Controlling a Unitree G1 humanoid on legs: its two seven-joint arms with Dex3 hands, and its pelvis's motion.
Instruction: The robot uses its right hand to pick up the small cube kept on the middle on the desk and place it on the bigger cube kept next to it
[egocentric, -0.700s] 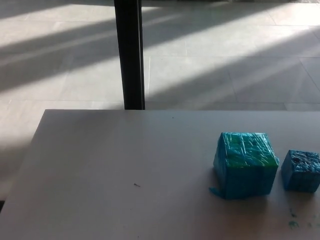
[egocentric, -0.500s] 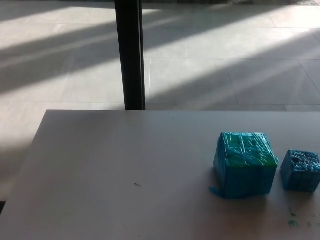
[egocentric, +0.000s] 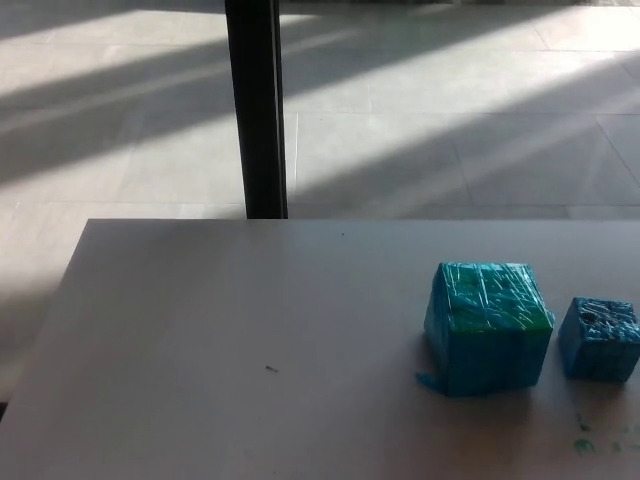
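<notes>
Nothing on the desk (egocentric: 250, 330) had moved since the earlier frames; only the camera shifted slightly; neither hand showed, so their state couldn't be told. Small cube (egocentric: 598, 339), blue and crinkly-wrapped, sat just right of the bigger cube (egocentric: 488, 326), near the picture's edge; a grasp might nudge its neighbour or slip on wrapping.

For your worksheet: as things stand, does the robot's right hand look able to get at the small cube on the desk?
Probably yes. The small cube sits at the right of the desk, apart from the bigger cube on its left, with nothing on top of it. The right hand isn't in view, so its reach can't be confirmed.
</notes>
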